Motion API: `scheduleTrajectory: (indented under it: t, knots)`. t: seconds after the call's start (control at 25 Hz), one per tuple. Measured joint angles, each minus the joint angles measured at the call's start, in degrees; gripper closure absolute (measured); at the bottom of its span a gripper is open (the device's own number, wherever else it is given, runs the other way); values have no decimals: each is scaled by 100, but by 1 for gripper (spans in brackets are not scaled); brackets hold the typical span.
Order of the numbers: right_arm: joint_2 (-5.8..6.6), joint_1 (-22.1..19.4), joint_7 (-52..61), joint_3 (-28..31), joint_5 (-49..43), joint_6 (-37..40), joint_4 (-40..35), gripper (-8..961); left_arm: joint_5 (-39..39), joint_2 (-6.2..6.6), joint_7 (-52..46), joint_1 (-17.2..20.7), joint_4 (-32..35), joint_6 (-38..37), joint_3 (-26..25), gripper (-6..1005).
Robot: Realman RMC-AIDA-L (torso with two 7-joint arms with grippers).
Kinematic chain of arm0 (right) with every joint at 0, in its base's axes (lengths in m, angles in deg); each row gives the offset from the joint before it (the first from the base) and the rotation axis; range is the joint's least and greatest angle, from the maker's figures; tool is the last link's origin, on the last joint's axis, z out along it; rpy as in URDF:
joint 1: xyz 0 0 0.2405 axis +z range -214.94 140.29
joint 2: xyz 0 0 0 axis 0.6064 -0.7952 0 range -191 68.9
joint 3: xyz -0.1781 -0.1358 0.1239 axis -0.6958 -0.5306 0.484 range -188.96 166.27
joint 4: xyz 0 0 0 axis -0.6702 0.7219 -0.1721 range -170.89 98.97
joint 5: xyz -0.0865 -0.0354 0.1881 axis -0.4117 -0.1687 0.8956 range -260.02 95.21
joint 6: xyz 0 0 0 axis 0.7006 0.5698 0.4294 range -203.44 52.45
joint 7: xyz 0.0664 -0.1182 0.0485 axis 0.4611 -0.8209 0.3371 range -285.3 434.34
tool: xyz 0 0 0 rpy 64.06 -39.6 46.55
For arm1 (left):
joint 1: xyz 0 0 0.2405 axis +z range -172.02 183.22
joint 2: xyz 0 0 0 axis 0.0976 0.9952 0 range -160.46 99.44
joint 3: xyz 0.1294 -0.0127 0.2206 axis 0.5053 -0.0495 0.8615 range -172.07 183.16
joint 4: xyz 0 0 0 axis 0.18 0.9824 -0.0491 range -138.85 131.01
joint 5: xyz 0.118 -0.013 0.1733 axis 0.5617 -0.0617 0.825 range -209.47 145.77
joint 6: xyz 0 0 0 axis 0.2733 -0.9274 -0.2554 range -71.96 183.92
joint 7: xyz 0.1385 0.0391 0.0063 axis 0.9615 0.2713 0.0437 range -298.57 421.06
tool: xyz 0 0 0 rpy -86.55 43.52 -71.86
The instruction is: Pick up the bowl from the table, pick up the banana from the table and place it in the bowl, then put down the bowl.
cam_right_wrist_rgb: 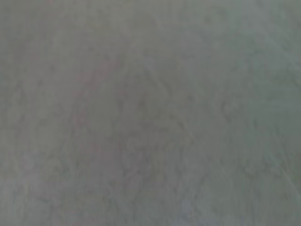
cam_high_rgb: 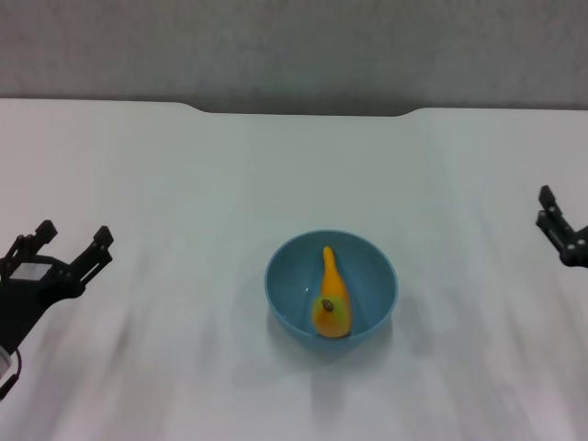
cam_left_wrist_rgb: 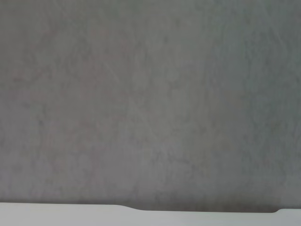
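Observation:
The light-blue bowl (cam_high_rgb: 332, 288) stands on the white table (cam_high_rgb: 184, 184), a little right of the middle and toward the front. The yellow-orange banana (cam_high_rgb: 332, 295) lies inside it, its dark end toward me. My left gripper (cam_high_rgb: 73, 243) is open and empty at the left edge of the head view, well apart from the bowl. My right gripper (cam_high_rgb: 560, 231) is at the right edge, partly cut off, also far from the bowl. The wrist views show neither bowl nor banana.
The table's far edge has a shallow notch (cam_high_rgb: 303, 112) with a grey wall (cam_high_rgb: 294, 46) behind it. The left wrist view shows that wall (cam_left_wrist_rgb: 150, 94) and a strip of table edge (cam_left_wrist_rgb: 61, 214). The right wrist view shows only grey surface.

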Motion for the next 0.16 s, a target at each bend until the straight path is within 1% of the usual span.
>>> scheduleTrajectory:
  t: [0.04,0.16]
  knots:
    - [-1,18,424,8,15,19,-143,117,-4,-3,-28,-56,35,1,4,106]
    - [-4,55,637,0,12,-9,-287,117,-6,-5,-46,-123,83,-24,3,106]
